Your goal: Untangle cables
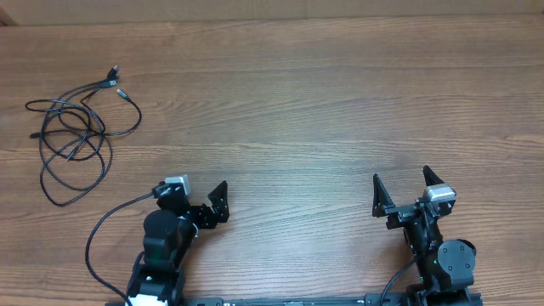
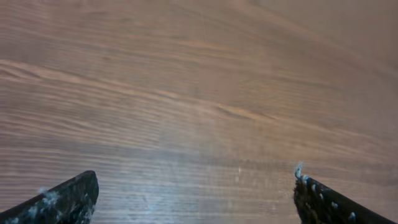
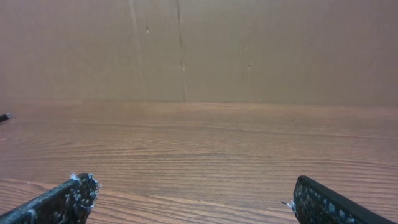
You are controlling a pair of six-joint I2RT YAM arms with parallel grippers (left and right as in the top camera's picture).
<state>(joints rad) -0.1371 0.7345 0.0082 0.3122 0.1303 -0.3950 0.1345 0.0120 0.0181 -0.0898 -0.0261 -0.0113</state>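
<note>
The cables (image 1: 109,83) lie in a loose tangle of thin black loops at the table's far left, with small plugs at the top of the pile. A dark cable tip (image 3: 5,116) shows at the left edge of the right wrist view. My left gripper (image 1: 191,191) stands open near the front edge, to the right of and below the tangle and well apart from it. In the left wrist view the left gripper (image 2: 196,177) has only bare wood between its fingers. My right gripper (image 1: 400,176) is open at the front right; the right gripper (image 3: 193,182) holds nothing.
The wooden table (image 1: 297,110) stretches wide between the arms and the back. A brown cardboard wall (image 3: 186,50) stands behind the far edge. A thicker black arm wire (image 1: 102,223) curves beside the left arm's base.
</note>
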